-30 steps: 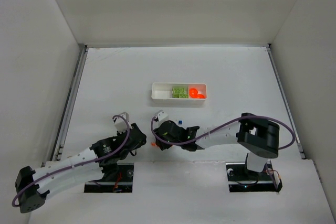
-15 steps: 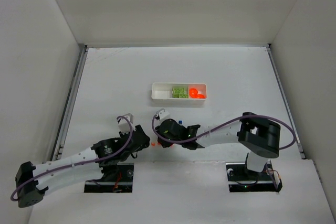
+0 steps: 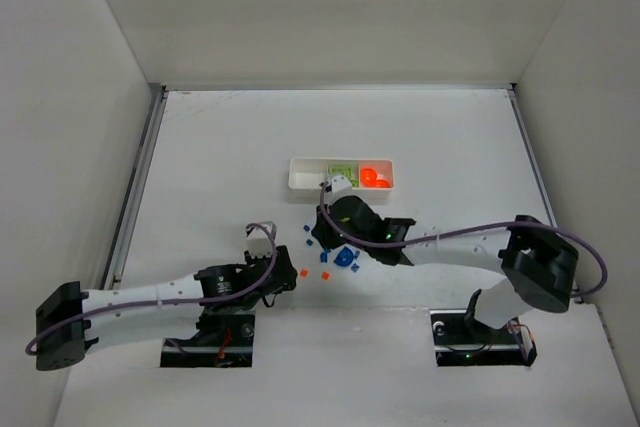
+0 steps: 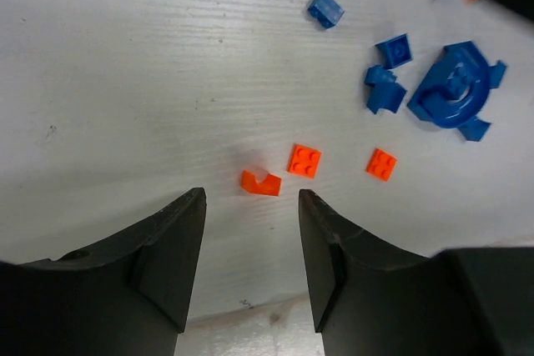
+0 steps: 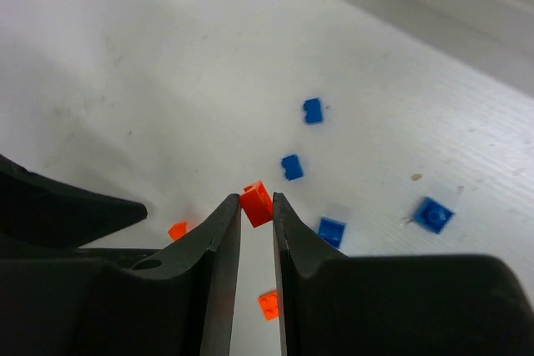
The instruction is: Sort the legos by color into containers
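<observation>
My right gripper (image 5: 256, 202) is shut on a small orange lego (image 5: 257, 203) and holds it above the table; in the top view this gripper (image 3: 330, 237) hangs between the pile and the white tray (image 3: 296, 185). Blue legos (image 4: 394, 50), among them a round one (image 4: 455, 85), lie scattered below it. My left gripper (image 4: 250, 198) is open, low over the table, with an orange arch piece (image 4: 261, 182) just ahead of its tips and two orange squares (image 4: 304, 160) beyond. The tray's middle container holds green legos (image 3: 343, 173) and its right one orange legos (image 3: 375, 178).
White walls close in the table on three sides, with a metal rail (image 3: 135, 187) along the left. My two arms lie close together at the near edge, and the left gripper's finger (image 5: 67, 206) shows at the left of the right wrist view.
My right gripper has shut on an orange lego and lifted it up and right toward the tray, uncovering the scattered pile. My left arm has reached right toward the orange pieces.
</observation>
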Controlling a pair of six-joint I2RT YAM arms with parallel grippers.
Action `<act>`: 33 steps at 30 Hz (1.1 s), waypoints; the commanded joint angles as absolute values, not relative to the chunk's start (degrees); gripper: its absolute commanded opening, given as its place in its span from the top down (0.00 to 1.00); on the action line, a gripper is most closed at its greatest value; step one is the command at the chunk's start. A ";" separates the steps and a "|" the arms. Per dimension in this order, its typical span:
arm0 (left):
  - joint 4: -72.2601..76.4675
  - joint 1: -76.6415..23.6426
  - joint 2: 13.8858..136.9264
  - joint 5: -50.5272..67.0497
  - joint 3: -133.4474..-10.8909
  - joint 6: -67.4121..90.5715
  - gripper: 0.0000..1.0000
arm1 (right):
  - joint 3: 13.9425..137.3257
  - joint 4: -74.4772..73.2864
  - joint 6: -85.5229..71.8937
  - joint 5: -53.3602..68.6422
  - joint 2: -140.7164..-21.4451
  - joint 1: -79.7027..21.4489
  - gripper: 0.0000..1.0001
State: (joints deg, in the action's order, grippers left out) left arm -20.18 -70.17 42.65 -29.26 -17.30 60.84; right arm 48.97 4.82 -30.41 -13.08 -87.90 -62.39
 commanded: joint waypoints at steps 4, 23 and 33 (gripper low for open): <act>-18.11 -70.88 48.24 -31.11 -19.60 58.71 0.55 | 47.11 4.75 -27.87 -14.68 -77.27 -52.09 0.75; -16.26 -70.53 52.38 -31.20 -19.95 57.30 0.59 | 51.59 3.69 -26.72 -15.82 -86.22 -32.39 0.66; -14.77 -69.65 54.05 -32.08 -20.48 55.73 0.56 | 49.93 5.36 -26.72 -17.31 -82.45 -33.88 0.40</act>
State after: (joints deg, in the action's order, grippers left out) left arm -15.55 -70.26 52.99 -30.48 -18.48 57.41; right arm 48.69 2.17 -26.94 -16.14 -85.43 -32.47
